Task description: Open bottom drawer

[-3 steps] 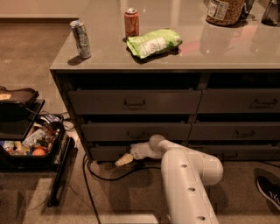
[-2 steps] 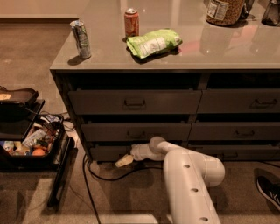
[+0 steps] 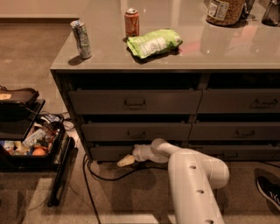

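The bulky white robot arm (image 3: 194, 175) reaches left along the floor. Its cream-tipped gripper (image 3: 126, 161) lies low, just before the slim dark grey-brown bottom drawer (image 3: 107, 152) of the left stack; I cannot tell whether it is open or closed. On the grey countertop (image 3: 197, 52) beyond stand a silver can (image 3: 82, 39) and a red can (image 3: 131, 22).

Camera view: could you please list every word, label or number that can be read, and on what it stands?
No text can be read.
Jar label, green bag, silver can, red can: print too blurred.
Gripper, low in front of the bottom drawer: no marking visible.
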`<state>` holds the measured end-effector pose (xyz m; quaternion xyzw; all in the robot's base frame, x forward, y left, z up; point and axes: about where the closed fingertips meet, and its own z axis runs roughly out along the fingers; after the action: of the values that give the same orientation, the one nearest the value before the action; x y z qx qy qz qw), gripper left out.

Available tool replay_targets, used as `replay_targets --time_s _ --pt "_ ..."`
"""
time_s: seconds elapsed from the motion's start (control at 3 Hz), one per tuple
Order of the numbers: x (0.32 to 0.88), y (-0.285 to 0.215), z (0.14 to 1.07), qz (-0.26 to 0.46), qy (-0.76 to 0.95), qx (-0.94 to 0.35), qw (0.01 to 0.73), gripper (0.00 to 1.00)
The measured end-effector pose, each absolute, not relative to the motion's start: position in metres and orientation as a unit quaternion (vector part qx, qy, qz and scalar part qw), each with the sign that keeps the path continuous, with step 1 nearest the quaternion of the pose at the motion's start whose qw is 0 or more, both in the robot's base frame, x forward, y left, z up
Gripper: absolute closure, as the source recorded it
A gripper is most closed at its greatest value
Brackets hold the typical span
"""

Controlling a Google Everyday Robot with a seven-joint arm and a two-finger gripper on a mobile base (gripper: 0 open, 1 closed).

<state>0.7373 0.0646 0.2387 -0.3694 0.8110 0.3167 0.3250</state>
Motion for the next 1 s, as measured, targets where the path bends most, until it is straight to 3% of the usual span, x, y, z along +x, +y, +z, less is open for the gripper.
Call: replay_targets --time_s 1.0 --pt "0.752 0.082 0.236 0.344 0.802 -0.38 0.305 0.0"
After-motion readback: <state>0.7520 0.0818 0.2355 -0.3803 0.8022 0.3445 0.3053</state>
